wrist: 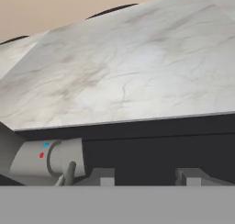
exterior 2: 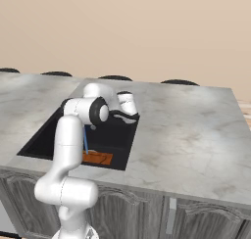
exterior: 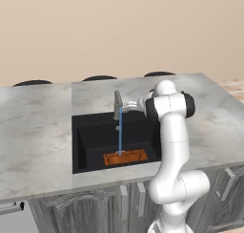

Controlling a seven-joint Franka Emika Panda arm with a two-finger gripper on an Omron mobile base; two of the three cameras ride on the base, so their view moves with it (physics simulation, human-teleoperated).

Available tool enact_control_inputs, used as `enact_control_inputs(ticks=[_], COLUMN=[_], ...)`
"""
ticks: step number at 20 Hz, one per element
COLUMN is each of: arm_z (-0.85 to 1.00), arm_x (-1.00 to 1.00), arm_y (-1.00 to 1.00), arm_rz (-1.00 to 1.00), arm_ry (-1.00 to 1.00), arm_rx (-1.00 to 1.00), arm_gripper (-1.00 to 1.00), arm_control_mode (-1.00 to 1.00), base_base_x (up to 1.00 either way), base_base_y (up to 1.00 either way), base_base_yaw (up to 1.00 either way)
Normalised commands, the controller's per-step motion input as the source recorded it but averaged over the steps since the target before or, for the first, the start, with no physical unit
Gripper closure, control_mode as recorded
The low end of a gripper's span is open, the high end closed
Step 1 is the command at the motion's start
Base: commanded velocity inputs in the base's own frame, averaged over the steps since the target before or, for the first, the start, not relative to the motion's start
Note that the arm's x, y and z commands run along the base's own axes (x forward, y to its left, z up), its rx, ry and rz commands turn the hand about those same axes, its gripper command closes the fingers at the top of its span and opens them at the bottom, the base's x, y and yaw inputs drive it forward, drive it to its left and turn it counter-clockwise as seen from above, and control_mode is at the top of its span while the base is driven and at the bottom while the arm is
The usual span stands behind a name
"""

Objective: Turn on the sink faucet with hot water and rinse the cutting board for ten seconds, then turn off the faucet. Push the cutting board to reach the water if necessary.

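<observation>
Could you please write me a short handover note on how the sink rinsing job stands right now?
Gripper: open, holding nothing, beside the slim grey metal faucet at the sink's back edge.
Thin blue water stream: running, falling from the spout.
Small orange-brown wooden cutting board: flat on the floor of the deep matte black sink, near the front wall; the stream lands on it.
Done: faucet on, board under water.
Left: finish the rinse, then turn the faucet off.
</observation>
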Motion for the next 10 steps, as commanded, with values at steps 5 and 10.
enact_control_inputs(ticks=[5,10], arm_z=[0.00,0.00], arm_x=[0.05,0.04], arm_y=[0.50,0.54], arm_rz=[0.00,0.00], arm_ry=[0.00,0.00], arm_rx=[-0.01,-0.02], arm_gripper=[-1.00,-1.00], arm_control_mode=[-1.00,-1.00], base_base_x=[0.00,0.00], base_base_y=[0.00,0.00], base_base_yaw=[0.00,0.00])
